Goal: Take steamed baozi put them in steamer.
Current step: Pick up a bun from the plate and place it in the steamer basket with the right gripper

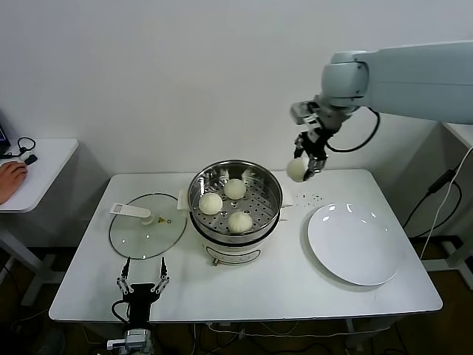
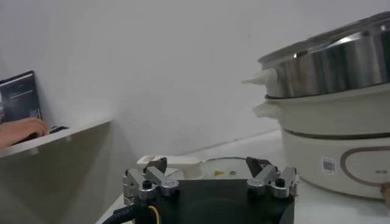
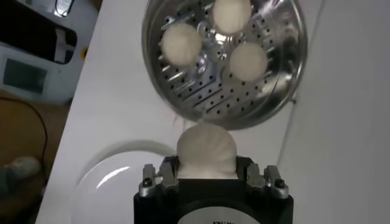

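Right gripper holds 1 baozi beside the steamer.

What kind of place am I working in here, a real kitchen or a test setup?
Probably a lab or office test setup, not a kitchen: a plain white table against a bare wall holds only the steamer, glass lid and plate, and a side desk has a person's hand.

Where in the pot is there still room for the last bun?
The right gripper holds the fourth baozi above the table. In the steamer, three baozi crowd the left and middle; the bare patch lies along its right rim. The white plate is bare too.
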`<action>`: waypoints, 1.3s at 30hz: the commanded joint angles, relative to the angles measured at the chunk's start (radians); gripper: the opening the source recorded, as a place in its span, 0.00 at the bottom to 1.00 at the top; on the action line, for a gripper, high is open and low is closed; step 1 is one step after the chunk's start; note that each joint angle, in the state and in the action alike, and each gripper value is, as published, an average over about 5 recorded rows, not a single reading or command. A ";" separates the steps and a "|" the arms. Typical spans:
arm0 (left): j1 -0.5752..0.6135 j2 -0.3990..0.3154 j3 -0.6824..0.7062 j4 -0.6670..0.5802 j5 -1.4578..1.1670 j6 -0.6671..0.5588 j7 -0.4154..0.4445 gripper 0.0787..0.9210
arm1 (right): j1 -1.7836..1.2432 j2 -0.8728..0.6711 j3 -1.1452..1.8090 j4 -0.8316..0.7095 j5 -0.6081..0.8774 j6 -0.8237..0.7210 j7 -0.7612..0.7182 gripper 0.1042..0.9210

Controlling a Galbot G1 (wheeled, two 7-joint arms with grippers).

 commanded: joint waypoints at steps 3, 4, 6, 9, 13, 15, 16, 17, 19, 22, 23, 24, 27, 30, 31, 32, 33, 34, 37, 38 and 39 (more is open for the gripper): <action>0.001 -0.049 -0.013 0.000 -0.002 0.001 0.000 0.88 | -0.177 0.167 0.100 -0.068 0.049 -0.080 0.076 0.62; 0.001 -0.049 -0.014 0.001 -0.002 0.001 0.000 0.88 | -0.199 0.169 0.106 -0.079 0.039 -0.081 0.079 0.62; 0.001 -0.049 -0.017 0.002 -0.002 0.000 0.000 0.88 | -0.238 0.172 0.117 -0.100 0.020 -0.084 0.087 0.62; 0.002 -0.049 -0.020 0.005 -0.002 -0.001 0.000 0.88 | -0.281 0.172 0.132 -0.123 -0.004 -0.086 0.094 0.62; 0.002 -0.049 -0.023 0.008 -0.002 -0.002 0.000 0.88 | -0.323 0.169 0.145 -0.152 -0.031 -0.086 0.102 0.62; 0.001 -0.049 -0.025 0.010 -0.002 -0.002 -0.001 0.88 | -0.339 0.167 0.152 -0.164 -0.040 -0.085 0.106 0.62; 0.000 -0.049 -0.026 0.011 -0.002 -0.003 -0.001 0.88 | -0.348 0.167 0.156 -0.170 -0.046 -0.085 0.107 0.62; 0.000 -0.049 -0.027 0.012 -0.002 -0.003 -0.001 0.88 | -0.356 0.166 0.159 -0.174 -0.050 -0.085 0.109 0.62; 0.000 -0.049 -0.028 0.013 -0.002 -0.004 -0.001 0.88 | -0.369 0.165 0.164 -0.181 -0.058 -0.085 0.110 0.62; 0.000 -0.049 -0.030 0.013 -0.002 -0.004 -0.001 0.88 | -0.379 0.165 0.165 -0.186 -0.069 -0.086 0.111 0.63; 0.000 -0.049 -0.030 0.013 -0.003 -0.004 -0.001 0.88 | -0.382 0.165 0.165 -0.187 -0.072 -0.086 0.111 0.62; -0.001 -0.049 -0.031 0.013 -0.003 -0.004 -0.001 0.88 | -0.384 0.165 0.165 -0.189 -0.075 -0.086 0.111 0.62; -0.001 -0.049 -0.031 0.013 -0.004 -0.004 -0.002 0.88 | -0.393 0.165 0.167 -0.196 -0.087 -0.086 0.115 0.62; -0.001 -0.049 -0.031 0.012 -0.004 -0.003 -0.002 0.88 | -0.399 0.162 0.169 -0.198 -0.093 -0.087 0.118 0.63; -0.001 -0.049 -0.031 0.011 -0.004 -0.003 -0.002 0.88 | -0.399 0.161 0.170 -0.197 -0.093 -0.087 0.119 0.63; -0.001 -0.049 -0.031 0.010 -0.004 -0.003 -0.001 0.88 | -0.399 0.160 0.171 -0.196 -0.092 -0.087 0.119 0.63; -0.001 -0.049 -0.031 0.010 -0.004 -0.003 -0.001 0.88 | -0.398 0.158 0.172 -0.195 -0.091 -0.086 0.119 0.63; -0.001 -0.049 -0.031 0.009 -0.004 -0.003 -0.001 0.88 | -0.395 0.157 0.172 -0.194 -0.088 -0.086 0.118 0.63; -0.001 -0.049 -0.031 0.006 -0.004 -0.002 -0.001 0.88 | -0.386 0.153 0.170 -0.190 -0.082 -0.084 0.114 0.66; -0.001 -0.049 -0.030 0.006 -0.004 -0.002 -0.001 0.88 | -0.383 0.152 0.170 -0.189 -0.081 -0.084 0.113 0.69; -0.001 -0.049 -0.030 0.006 -0.004 -0.001 -0.001 0.88 | -0.380 0.152 0.169 -0.189 -0.082 -0.083 0.112 0.72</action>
